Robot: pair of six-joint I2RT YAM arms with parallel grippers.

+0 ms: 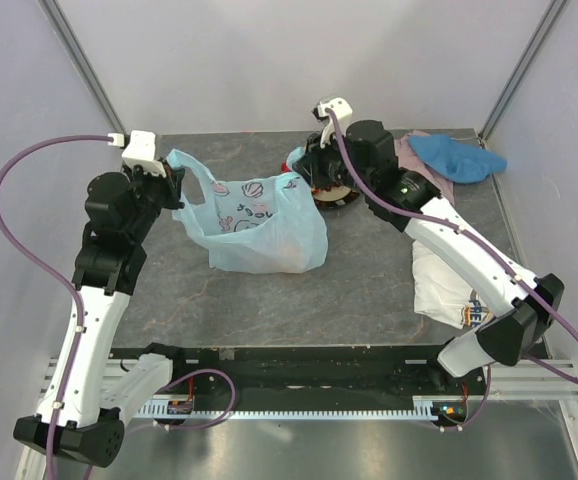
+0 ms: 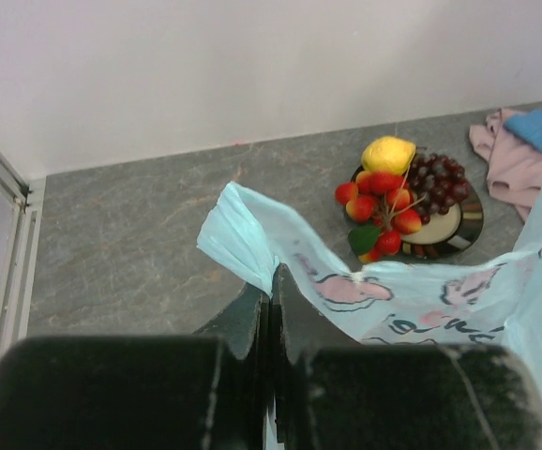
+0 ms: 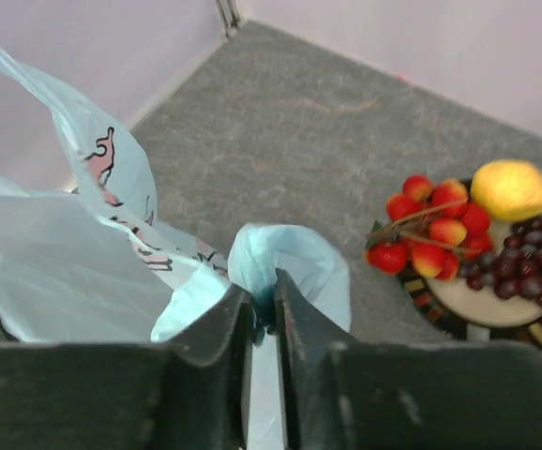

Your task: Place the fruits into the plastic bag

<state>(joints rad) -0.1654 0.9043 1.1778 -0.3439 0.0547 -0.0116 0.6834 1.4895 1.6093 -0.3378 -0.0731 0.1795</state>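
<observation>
The light-blue plastic bag [image 1: 259, 225] with cartoon prints stands mid-table, held up by both handles. My left gripper [image 1: 176, 188] is shut on its left handle [image 2: 243, 248]. My right gripper [image 1: 304, 168] is letting go of its right handle [image 3: 294, 262]. An orange tint shows faintly through the bag's right side [image 1: 294, 245]. On the dark-rimmed plate [image 2: 466, 225] just behind the bag lie a yellow lemon [image 2: 388, 153], dark grapes [image 2: 437, 176] and small red fruits [image 2: 381, 202]. The right wrist view shows the lemon [image 3: 513, 187], the grapes [image 3: 524, 258] and the red fruits [image 3: 430, 230]. In the top view my right arm hides most of the plate.
A blue cloth [image 1: 459, 158] lies on a pink cloth [image 1: 414, 152] at the back right. A white printed cloth [image 1: 449, 285] lies at the right under my right arm. Walls close in at the back and both sides.
</observation>
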